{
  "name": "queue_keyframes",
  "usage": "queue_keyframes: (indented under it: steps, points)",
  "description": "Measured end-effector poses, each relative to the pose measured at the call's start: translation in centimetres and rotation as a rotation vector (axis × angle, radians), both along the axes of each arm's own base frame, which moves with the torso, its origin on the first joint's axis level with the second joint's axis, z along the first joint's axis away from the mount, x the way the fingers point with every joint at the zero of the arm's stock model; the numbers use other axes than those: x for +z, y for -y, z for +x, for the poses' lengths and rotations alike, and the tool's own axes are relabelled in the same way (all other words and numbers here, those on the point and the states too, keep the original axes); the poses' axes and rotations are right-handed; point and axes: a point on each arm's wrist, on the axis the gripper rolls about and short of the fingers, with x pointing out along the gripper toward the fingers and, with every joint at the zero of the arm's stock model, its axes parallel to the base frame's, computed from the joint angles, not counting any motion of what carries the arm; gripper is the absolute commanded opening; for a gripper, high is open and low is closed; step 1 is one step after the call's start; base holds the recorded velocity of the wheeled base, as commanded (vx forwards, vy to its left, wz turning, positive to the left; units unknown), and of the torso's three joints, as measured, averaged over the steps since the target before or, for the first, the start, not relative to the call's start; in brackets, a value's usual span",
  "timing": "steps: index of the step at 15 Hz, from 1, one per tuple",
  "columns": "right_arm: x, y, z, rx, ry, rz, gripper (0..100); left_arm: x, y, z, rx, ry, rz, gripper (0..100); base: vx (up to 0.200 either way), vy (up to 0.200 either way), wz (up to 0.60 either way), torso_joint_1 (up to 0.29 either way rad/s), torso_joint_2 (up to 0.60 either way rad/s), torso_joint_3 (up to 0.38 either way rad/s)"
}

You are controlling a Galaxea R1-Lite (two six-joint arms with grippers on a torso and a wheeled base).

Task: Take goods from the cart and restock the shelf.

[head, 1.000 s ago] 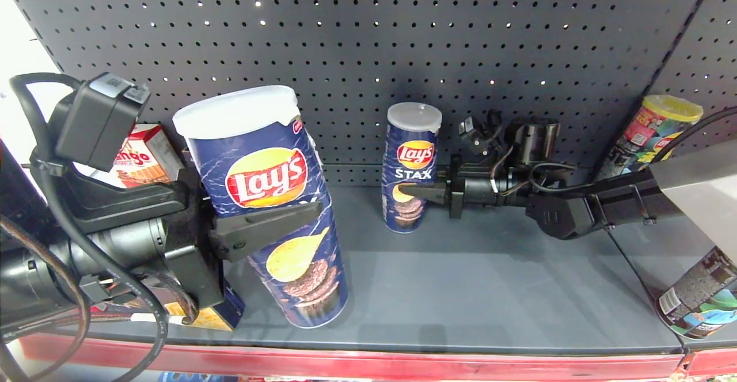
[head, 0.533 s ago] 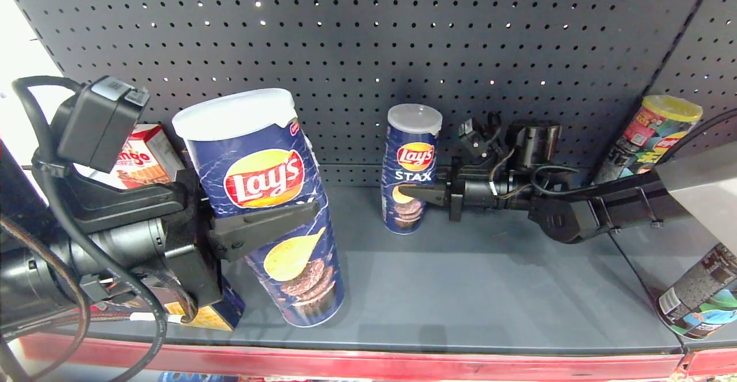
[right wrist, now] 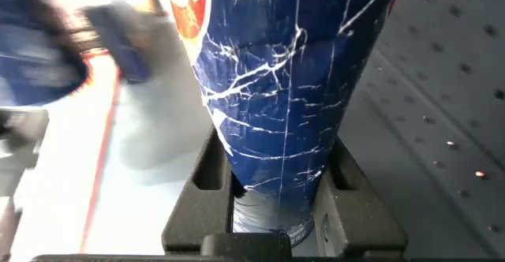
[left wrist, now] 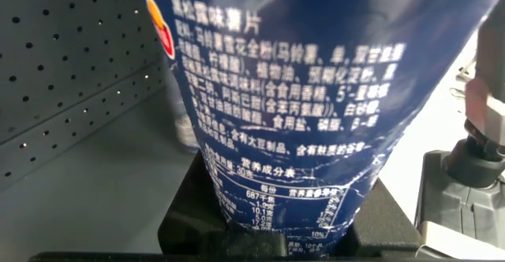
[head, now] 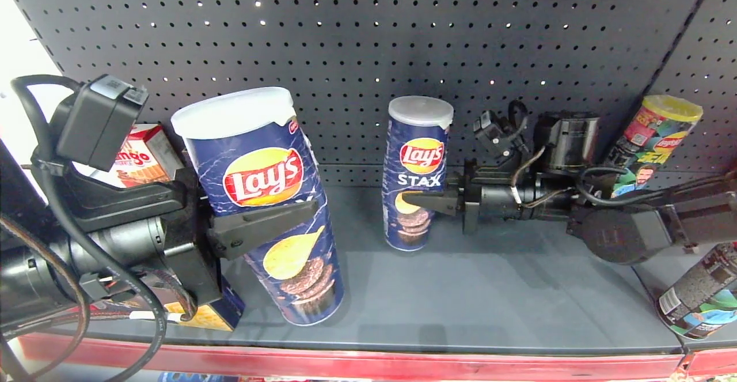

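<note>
Perforated dark pegboard back panel rises behind a grey shelf deck with a red front edge.

Item 1: the near chip can, blue with a white lid, stands at the deck's left front and leans slightly. The left gripper is clamped on its midsection, one finger across the front face. In the left wrist view the can sits between the jaws.

Item 2: the far chip can, same design, stands upright near the back panel at centre. The right gripper pinches it at mid-height, as the right wrist view confirms. Base contact with the deck cannot be confirmed.

Item 3: a yellow-lidded can leans at the far right rear, and a dark can stands at the right front.

Item 4: a red-and-white box sits behind the left arm, and a blue-and-yellow box beneath it.
</note>
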Motion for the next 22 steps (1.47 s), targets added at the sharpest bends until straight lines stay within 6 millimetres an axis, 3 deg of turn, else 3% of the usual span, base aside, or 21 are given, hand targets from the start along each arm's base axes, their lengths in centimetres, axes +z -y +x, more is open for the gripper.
queue_keyframes:
  steps: [7,11,17,22]
  points:
    - [-0.9,3.2,-8.1,0.011,0.004,0.001,0,-0.1,0.0,0.0,0.002,-0.003,0.002,0,0.0,0.0,0.0,0.0,0.0,0.0]
    - [-2.8,4.3,-10.4,0.008,0.019,0.007,0,-0.1,0.0,0.0,0.006,-0.007,0.002,0,0.0,0.0,0.0,0.0,0.0,0.0]
    - [-5.8,3.6,-10.1,-0.003,0.0,-0.011,0,-0.1,0.0,0.0,0.007,-0.007,0.002,0,0.0,0.0,0.0,0.0,0.0,0.0]
    - [-6.1,2.1,-8.3,0.006,0.004,-0.008,0,-0.1,0.0,0.0,0.005,-0.007,0.002,0,0.0,0.0,0.0,0.0,0.0,0.0]
